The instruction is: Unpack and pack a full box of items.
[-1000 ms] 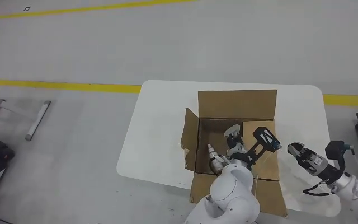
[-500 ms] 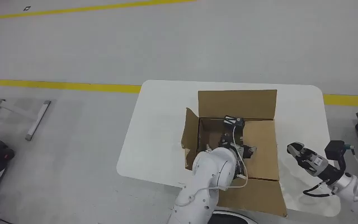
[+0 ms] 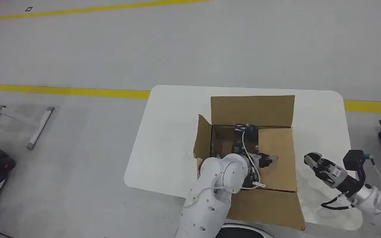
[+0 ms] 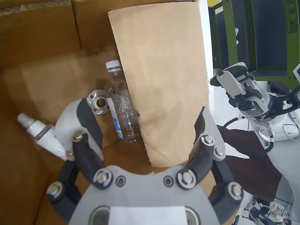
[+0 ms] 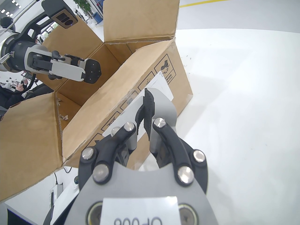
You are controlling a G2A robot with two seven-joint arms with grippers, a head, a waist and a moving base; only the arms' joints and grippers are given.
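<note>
Cardboard box [image 3: 252,110] sits on the white counter [image 3: 169,140] with its flaps open. 1 brown flap [image 4: 159,76] is folded in over the opening. The left gripper [image 4: 140,111] is above the box opening, fingers [image 4: 80,115] spread wide and pinching nothing. The near end of the folded flap sits below the gap between the 2 fingers, and contact with either is hard to make out.

A clear plastic bottle [image 4: 118,108] is also below the gap, just beside the white-and-black finger. Its long axis runs away from the gripper, white cap toward the far box wall. About half of its body is hidden behind the flap, so I cannot tell whether it lies flat or leans.

A metal flange [image 4: 98,101] rests against the bottle's label side, close to that same fingertip. A white tube [image 4: 38,128] lies outside the fingers, nozzle pointing away from the bottle, its far end cut off behind the finger.

The right gripper [image 5: 146,105] hovers over the counter just outside the box's printed side wall. Its fingers are pressed together with nothing between them. What lies under the folded flap is hidden.
</note>
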